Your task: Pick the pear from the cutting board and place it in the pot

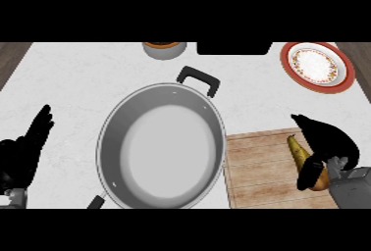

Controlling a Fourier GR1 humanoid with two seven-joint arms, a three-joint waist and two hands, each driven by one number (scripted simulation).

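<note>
Beside the glossy grey metal pot lies a matt, planked wooden cutting board; the table looks like smooth white marble.

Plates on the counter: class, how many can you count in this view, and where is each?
1. The only plate, red-rimmed, sits at the far right corner of the counter, beyond the cutting board. The cup-like item at the far edge is cropped, not clearly a plate.

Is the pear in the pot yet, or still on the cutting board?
Still on the cutting board. The pear lies there with the right robot hand curled around it; the pot holds nothing.
</note>
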